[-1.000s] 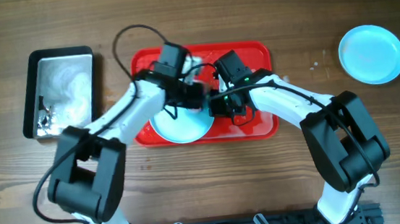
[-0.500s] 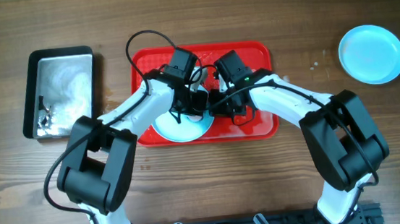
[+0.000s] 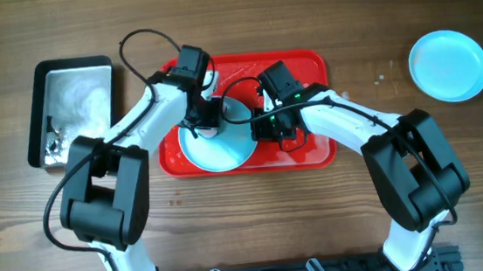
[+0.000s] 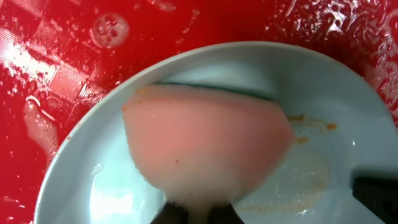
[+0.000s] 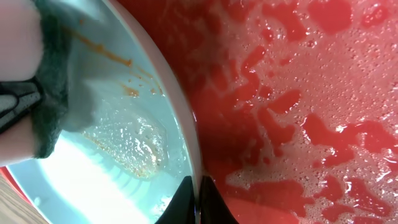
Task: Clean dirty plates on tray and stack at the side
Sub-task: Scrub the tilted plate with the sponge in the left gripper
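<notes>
A pale blue plate [image 3: 220, 142] lies on the red tray [image 3: 305, 64], tilted up at its right rim. My left gripper [image 3: 205, 121] is shut on a pink sponge [image 4: 205, 146] with a green scouring side, pressed on the plate's inside [image 4: 348, 124]. Orange-brown smears [image 4: 311, 127] and soapy film show on the plate. My right gripper [image 5: 198, 205] is shut on the plate's rim [image 5: 186, 124], one jaw inside and one outside. The sponge [image 5: 43, 81] also shows in the right wrist view. A second blue plate [image 3: 448, 65] sits on the table at the far right.
A black-rimmed metal tin [image 3: 73, 111] with foamy water stands at the left of the tray. The tray's surface [image 5: 311, 93] is wet and soapy. Brown wooden table [image 3: 276, 229] lies all around.
My left gripper has moved left and back across the plate with the sponge. The right gripper has held still on the rim.
</notes>
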